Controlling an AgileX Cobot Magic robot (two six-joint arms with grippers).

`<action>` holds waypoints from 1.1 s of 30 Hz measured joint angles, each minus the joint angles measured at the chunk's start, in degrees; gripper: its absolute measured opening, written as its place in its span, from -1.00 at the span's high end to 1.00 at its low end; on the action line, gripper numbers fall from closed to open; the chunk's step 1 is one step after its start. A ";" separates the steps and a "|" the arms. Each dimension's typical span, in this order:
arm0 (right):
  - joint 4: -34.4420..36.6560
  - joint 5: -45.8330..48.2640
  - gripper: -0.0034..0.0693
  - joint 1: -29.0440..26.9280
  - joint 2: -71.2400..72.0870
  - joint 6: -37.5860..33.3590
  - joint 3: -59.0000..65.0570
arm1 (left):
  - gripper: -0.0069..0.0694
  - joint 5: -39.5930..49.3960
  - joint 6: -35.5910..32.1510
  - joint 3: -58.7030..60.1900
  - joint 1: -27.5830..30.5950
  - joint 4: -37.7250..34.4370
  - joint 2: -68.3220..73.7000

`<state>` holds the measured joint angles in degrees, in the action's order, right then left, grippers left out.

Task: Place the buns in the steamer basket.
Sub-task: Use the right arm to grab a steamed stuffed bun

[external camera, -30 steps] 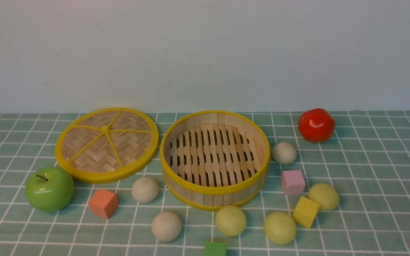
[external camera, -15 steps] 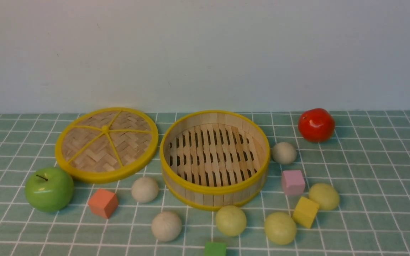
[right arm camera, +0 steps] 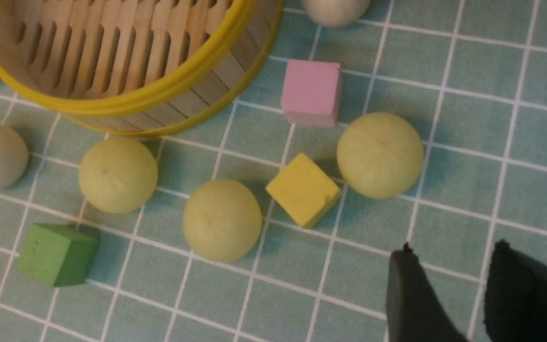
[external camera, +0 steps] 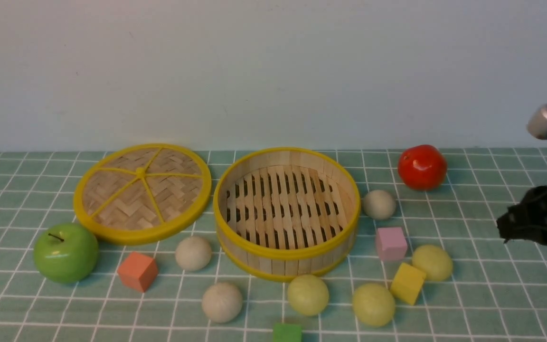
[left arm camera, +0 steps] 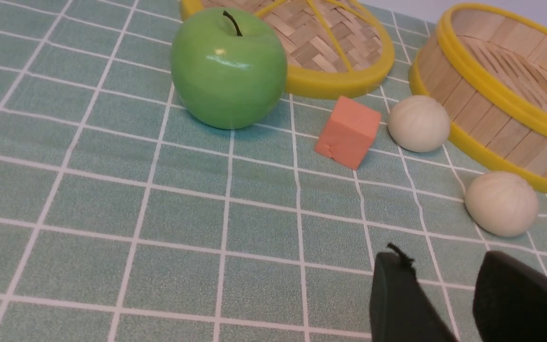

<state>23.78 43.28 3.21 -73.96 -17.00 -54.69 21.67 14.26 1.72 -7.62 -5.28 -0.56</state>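
The steamer basket (external camera: pixel 287 254) stands empty mid-table, also seen in the left wrist view (left arm camera: pixel 501 118) and the right wrist view (right arm camera: pixel 159 95). Three off-white buns (external camera: pixel 193 253) (external camera: pixel 221 302) (external camera: pixel 379 204) and three yellow-green buns (external camera: pixel 307 294) (external camera: pixel 373 304) (external camera: pixel 432 262) lie on the cloth around it. My right gripper (external camera: pixel 515 225) hangs at the right edge. It is open and empty (right arm camera: pixel 453 251), above the cloth near a yellow-green bun (right arm camera: pixel 380 155). My left gripper (left arm camera: pixel 444 261) is open and empty, close to an off-white bun (left arm camera: pixel 501 203).
The flat woven lid (external camera: pixel 142 192) lies left of the basket. A green apple (external camera: pixel 66 253) and an orange cube (external camera: pixel 137 270) sit at front left. A red tomato (external camera: pixel 422 166), pink cube (external camera: pixel 391 243), yellow cube (external camera: pixel 407 282) and green cube (external camera: pixel 287 332) sit among the buns.
My right arm has come into the front view at the right edge. Nothing on the table has moved.
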 joint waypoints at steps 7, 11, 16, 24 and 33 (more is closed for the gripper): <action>-12.33 1.84 0.25 8.42 -9.99 13.69 -6.82 | 0.19 0.00 0.00 0.00 0.00 0.00 0.00; -19.63 2.71 0.25 10.89 -14.86 22.90 -10.03 | 0.19 0.00 0.00 0.00 0.00 0.00 0.00; -21.11 1.71 0.25 11.24 -19.50 26.56 -12.19 | 0.19 0.00 0.00 0.00 0.00 0.00 0.00; -21.29 -1.97 0.25 11.24 -25.44 27.09 -12.51 | 0.19 0.00 0.00 0.00 0.00 0.00 0.00; -21.29 -4.51 0.25 11.24 -30.65 27.16 -12.52 | 0.19 0.00 0.00 0.00 0.00 0.00 0.00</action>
<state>2.49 38.77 14.45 -104.62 10.16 -67.21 21.67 14.26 1.72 -7.62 -5.28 -0.56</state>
